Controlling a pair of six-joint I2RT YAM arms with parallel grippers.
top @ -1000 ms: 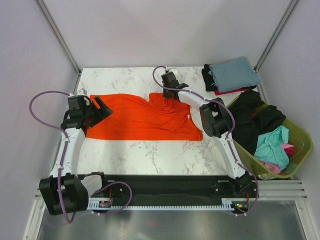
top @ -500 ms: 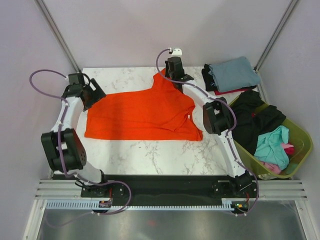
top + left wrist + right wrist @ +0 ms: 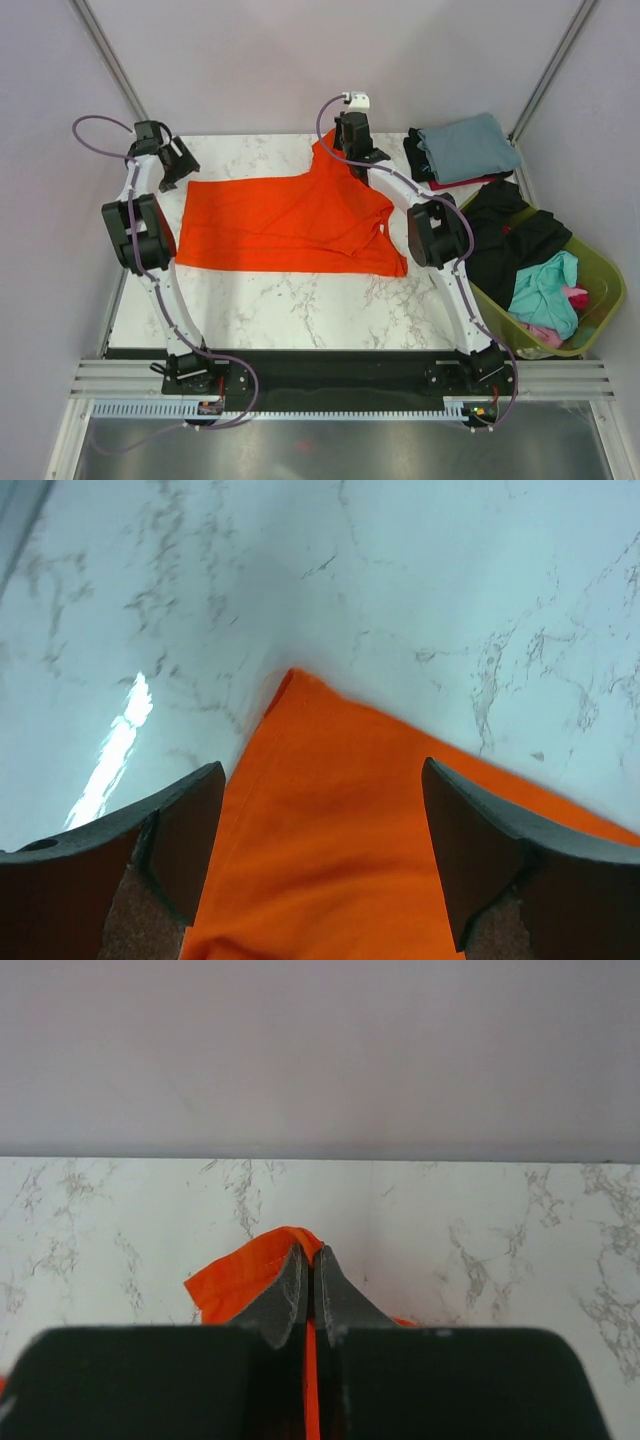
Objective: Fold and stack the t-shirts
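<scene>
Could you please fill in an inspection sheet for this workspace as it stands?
Surface: marble-patterned table; no spills seen.
Job's things: orange shirt spread out, one far part lifted; folded pile at the far right corner, grey-blue on top.
Clutter: green basket holding loose clothes, right of the table.
Pincers: left pincer open over the shirt's corner; right pincer shut on a raised fold of the shirt.
Cables: purple cables loop along both arms.
Surroundings: plain pale walls; metal rail at the near edge.
</scene>
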